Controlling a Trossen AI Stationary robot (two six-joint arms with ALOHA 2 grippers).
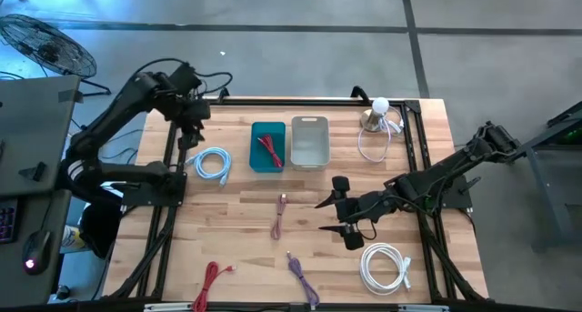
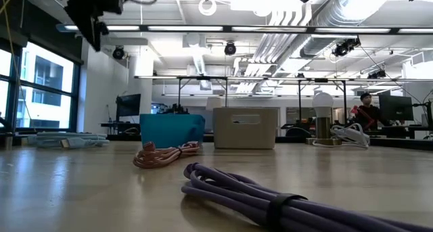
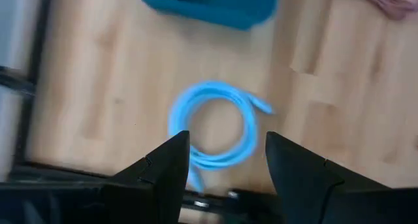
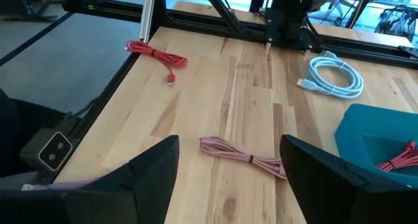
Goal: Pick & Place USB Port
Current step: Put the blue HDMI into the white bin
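1. We read no writing anywhere.
2. The left gripper [image 1: 188, 137] hangs above the blue cable [image 1: 211, 163], parted, holding nothing.
3. A red cable [image 1: 270, 148] lies inside the teal bin [image 1: 255, 158].
4. The pink cable [image 1: 280, 214] lies mid-counter [image 1: 245, 239].
5. The right gripper [image 1: 325, 215] spreads wide beside it, empty.

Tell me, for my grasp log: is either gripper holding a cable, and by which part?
Nothing is held. The left gripper and the right gripper are both open and empty.

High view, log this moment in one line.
left pincer: open, over blue cable | right pincer: open, near pink cable | teal bin: red cable inside
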